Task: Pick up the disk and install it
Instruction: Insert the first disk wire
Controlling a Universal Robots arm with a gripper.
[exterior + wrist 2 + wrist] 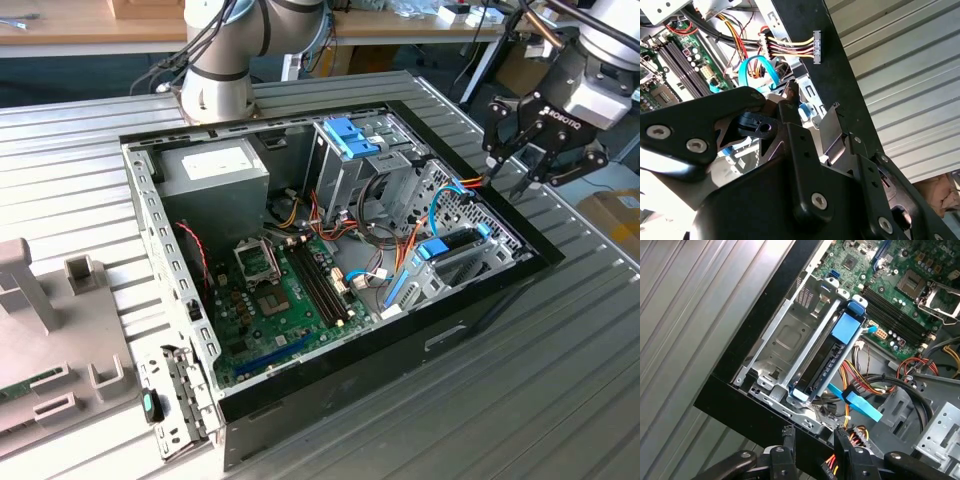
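While the arm (pixel 600 85) is hanging straight down over the black case's rim (pixel 740 407), I'm seeing the fingers (pixel 844 447) spread apart, gripping nothing. The disk (pixel 832 360), a flat dark slab in glossy light-blue plastic, is sitting in the stamped metal cage (pixel 785 335).

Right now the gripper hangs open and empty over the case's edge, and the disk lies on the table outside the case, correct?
Not quite. The disk sits inside the case, in the metal drive cage, as the first wrist view shows, not on the table. The rest holds: the gripper hangs open and empty over the case's edge.
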